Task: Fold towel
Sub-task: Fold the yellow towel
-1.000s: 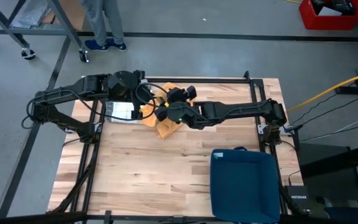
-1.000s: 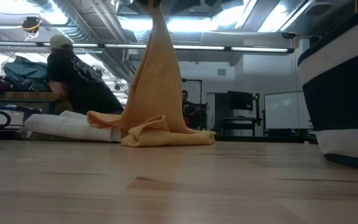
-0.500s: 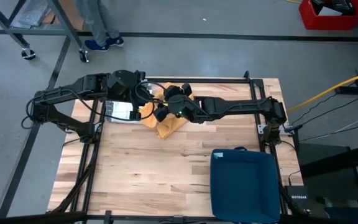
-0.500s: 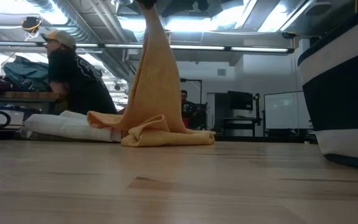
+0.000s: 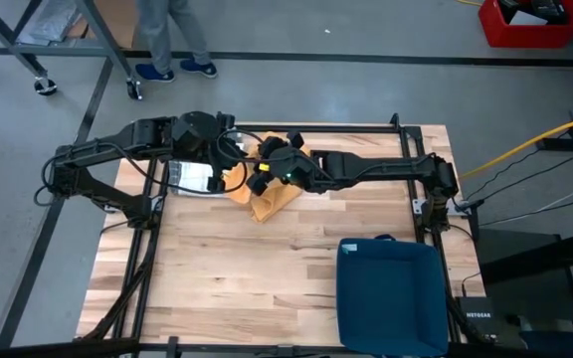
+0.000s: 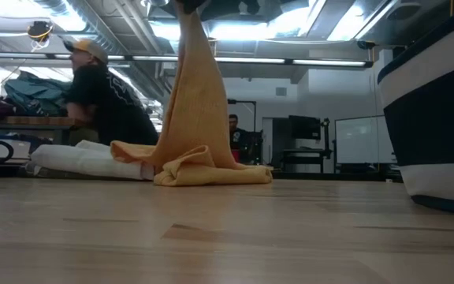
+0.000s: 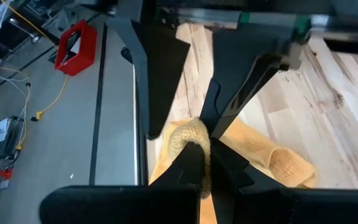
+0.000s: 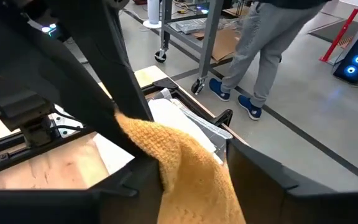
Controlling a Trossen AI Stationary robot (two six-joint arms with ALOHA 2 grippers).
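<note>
a: while the towel (image 6: 191,126) hangs like a tent pole in the low view, which step would you say this is?

b: the lift-and-regrip stage, i'd judge. the left claw (image 7: 199,163) is pinched tight on a bunched bit of the cloth and holds it up off the table (image 5: 267,278). the rest slumps in a heap at the far side of the table, left of the middle, beside a folded white cloth (image 5: 192,176).

a: and the right claw (image 5: 264,171)?

b: it sits right up against the left one over the heap. in its own wrist view the yellow cloth passes between its fingers (image 8: 120,127), which stand part open; i can't tell whether they've got hold of it.

a: so what does the next move call for?

b: probably a firm second pinch on an edge or corner, then drawing the two claws apart so the cloth spreads flat. nothing is folded yet. the blue bin (image 5: 391,293) at the near right is well clear.
</note>
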